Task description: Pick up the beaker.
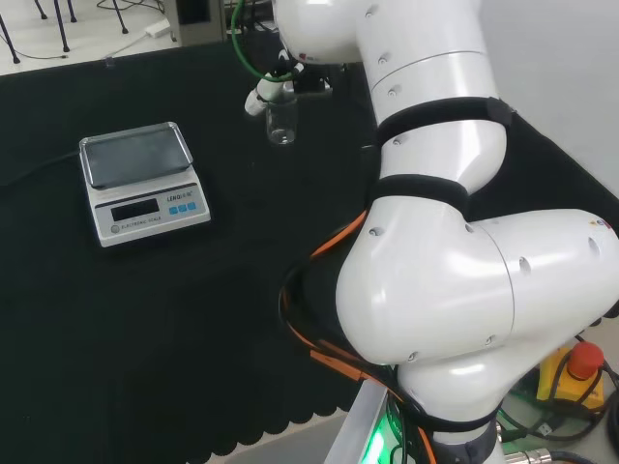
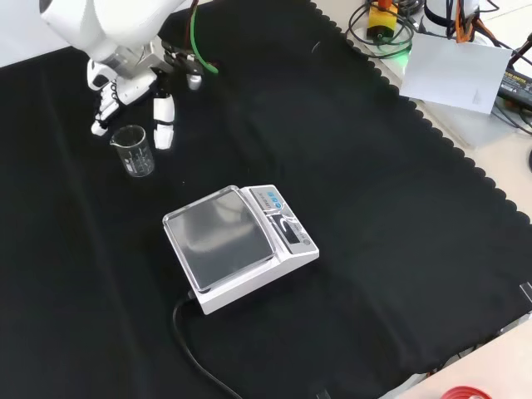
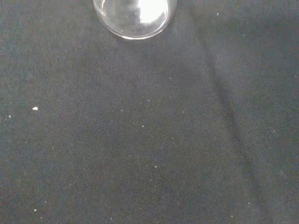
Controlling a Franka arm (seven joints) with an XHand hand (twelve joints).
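An empty clear beaker (image 2: 137,150) is flanked by the hand's (image 2: 133,87) relaxed, unclosed fingers (image 2: 163,125); bare cloth (image 2: 374,208) is seen beyond the scale (image 2: 239,245).

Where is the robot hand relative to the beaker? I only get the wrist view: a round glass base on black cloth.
Observer: In the front view the robot hand hangs just behind the beaker, fingers straight, not curled round it.
Operator: Is the beaker upright?
Observer: Yes, it stands upright on the cloth and looks empty.
Operator: Anything else there?
Observer: A weighing scale stands apart from the beaker, nearer the front camera.
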